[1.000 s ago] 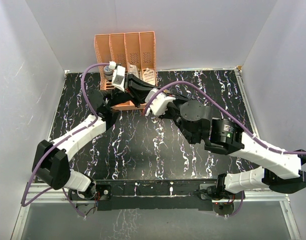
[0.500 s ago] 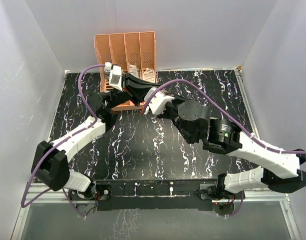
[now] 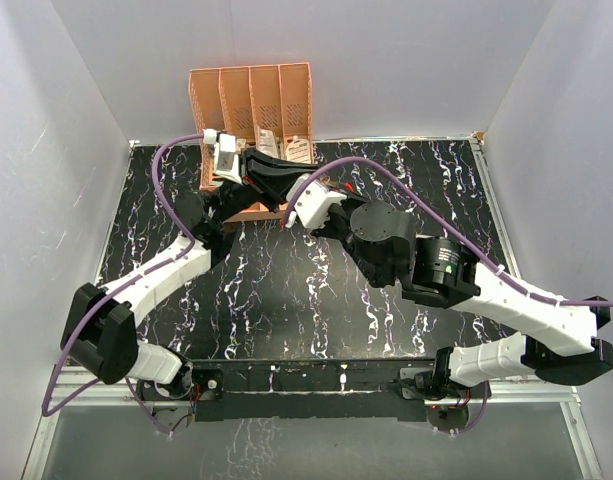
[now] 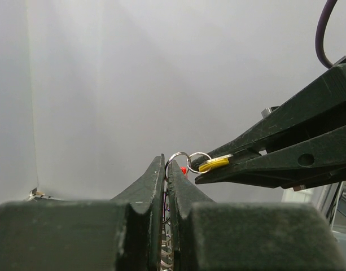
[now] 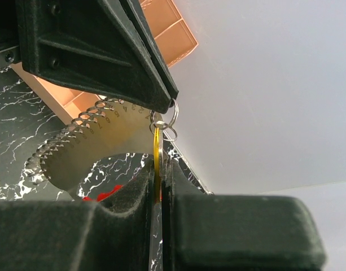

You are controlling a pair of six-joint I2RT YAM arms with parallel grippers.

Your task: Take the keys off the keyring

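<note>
My left gripper (image 4: 166, 162) is shut on the keyring, pinching its thin wire ring (image 4: 178, 157) and the edge of the tag. A smaller ring (image 4: 200, 162) links it to a yellowish-gold key (image 4: 213, 164). My right gripper (image 5: 160, 169) is shut on that key (image 5: 157, 152), edge-on between its pads. In the right wrist view the pale side of the tag (image 5: 99, 149) hangs under the left gripper's fingers (image 5: 105, 56). From above, both grippers, the left (image 3: 279, 180) and the right (image 3: 291, 205), meet in front of the rack, and the key is hidden there.
An orange slotted rack (image 3: 251, 100) with small items in it stands against the back wall, right behind the grippers; it also shows in the right wrist view (image 5: 175, 34). The black marbled tabletop (image 3: 286, 290) lies below, with white walls on three sides.
Both grippers have shifted slightly left and toward the rack together. Both grips look unchanged.
</note>
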